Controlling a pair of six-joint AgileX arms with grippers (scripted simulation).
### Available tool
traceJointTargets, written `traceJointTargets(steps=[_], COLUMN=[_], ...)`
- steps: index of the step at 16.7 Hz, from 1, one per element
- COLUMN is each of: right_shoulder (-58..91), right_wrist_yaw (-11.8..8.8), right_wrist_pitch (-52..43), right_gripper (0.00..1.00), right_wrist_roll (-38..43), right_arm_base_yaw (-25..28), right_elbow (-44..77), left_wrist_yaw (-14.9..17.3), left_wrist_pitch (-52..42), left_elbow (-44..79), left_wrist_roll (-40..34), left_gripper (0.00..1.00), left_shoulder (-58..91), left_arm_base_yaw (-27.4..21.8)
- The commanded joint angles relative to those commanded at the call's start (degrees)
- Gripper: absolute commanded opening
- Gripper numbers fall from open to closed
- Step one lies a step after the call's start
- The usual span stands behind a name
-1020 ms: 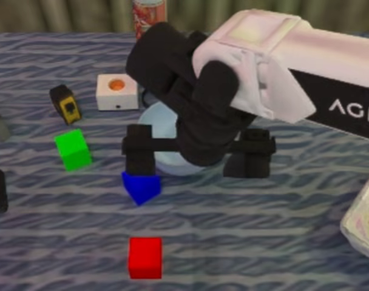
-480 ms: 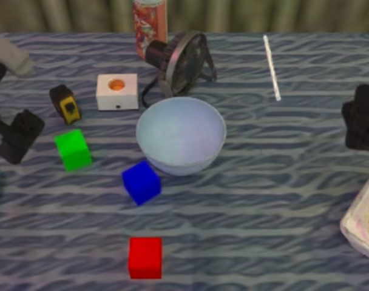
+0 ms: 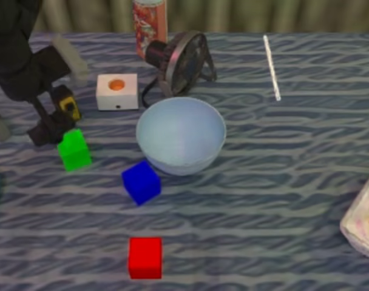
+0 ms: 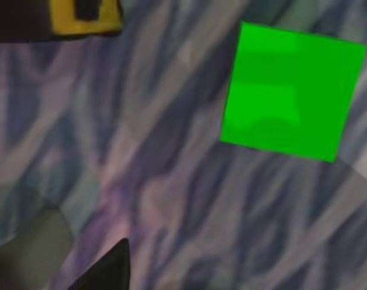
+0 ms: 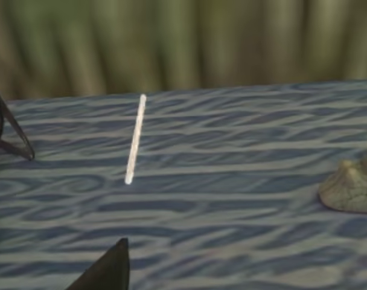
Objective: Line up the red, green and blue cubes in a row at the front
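Green cube [image 3: 74, 150] sits just beside the left gripper [image 3: 50, 128]; finger spread cannot be told.

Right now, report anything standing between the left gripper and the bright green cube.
Nothing visible does. The left gripper hangs just off the bright green matte cube, on its left rear side in the top view. The yellow-and-black tape measure lies behind both, out of the path.

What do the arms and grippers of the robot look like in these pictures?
In the top view only the left arm shows: bulky, rounded, matte black segments with a pale grey-white part, ending in a black, blocky left gripper. No cables or markings show. Each wrist view shows only a dark pointed fingertip at its edge.
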Motion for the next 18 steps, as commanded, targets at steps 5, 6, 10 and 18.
traceJointTargets(steps=[5, 6, 10, 18], right_shoulder=[-12.40, -13.71, -14.72, -14.72], right_wrist_yaw=[-4.04, -4.49, -4.83, -4.83], right_wrist_pitch=[10.00, 10.95, 11.65, 11.65], right_gripper=[1.00, 1.00, 1.00, 1.00], right_wrist_roll=[-5.83, -6.30, -6.62, -6.62], right_arm_base_yaw=[-6.58, -7.15, -7.55, -7.55], right_elbow=[-11.72, -12.68, -13.32, -13.32], left_wrist_yaw=[0.10, 0.11, 0.12, 0.15], left_wrist_pitch=[-6.44, -7.00, -7.42, 1.91], left_elbow=[11.28, 12.29, 13.10, 7.77], left_wrist_roll=[5.86, 6.38, 6.78, 6.88], left_gripper=[1.00, 1.00, 1.00, 1.00], left_shoulder=[12.90, 14.05, 14.91, 18.50], left_arm_base_yaw=[-1.08, -1.17, -1.24, -1.13])
